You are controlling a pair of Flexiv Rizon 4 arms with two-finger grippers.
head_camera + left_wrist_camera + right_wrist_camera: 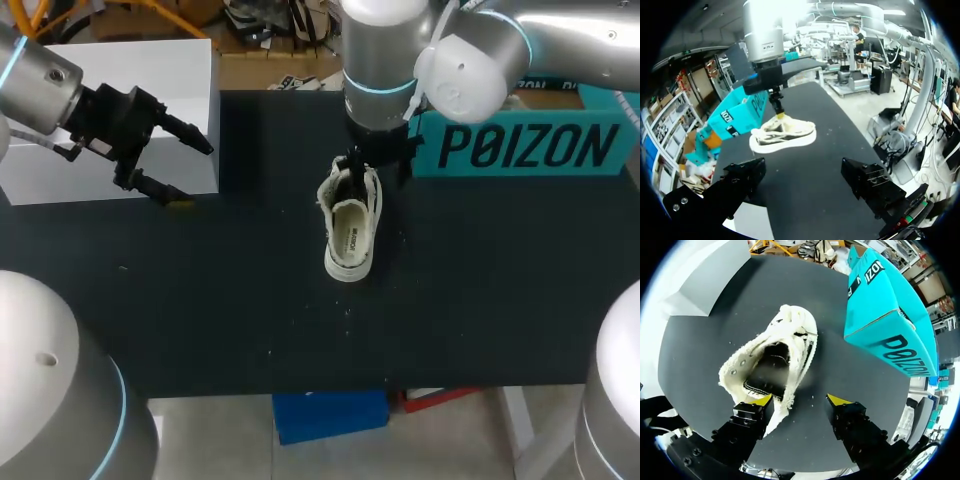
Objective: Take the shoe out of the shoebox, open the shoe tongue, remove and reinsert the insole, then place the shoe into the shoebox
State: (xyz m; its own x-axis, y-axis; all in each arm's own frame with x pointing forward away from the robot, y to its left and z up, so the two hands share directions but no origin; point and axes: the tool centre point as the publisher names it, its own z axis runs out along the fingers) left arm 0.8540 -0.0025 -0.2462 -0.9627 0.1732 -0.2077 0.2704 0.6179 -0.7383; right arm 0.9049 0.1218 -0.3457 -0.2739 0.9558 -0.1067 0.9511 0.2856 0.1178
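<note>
One step done: shoe (pixel 350 232) out of shoebox (pixel 530 145), on the worktop (pixel 250 300). Both jaws gape empty; insole work remains.

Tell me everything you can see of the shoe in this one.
The shoe is a cream low-top sneaker with frayed fabric edges and laces, its opening spread wide, insole visible inside. It stands on its sole on the black table, outside the teal shoebox. The open right gripper has one fingertip against its rim.

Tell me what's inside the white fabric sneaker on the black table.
A pale insole with dark print lies in the white fabric sneaker. The end of the interior beneath the right gripper is covered and cannot be seen.
</note>
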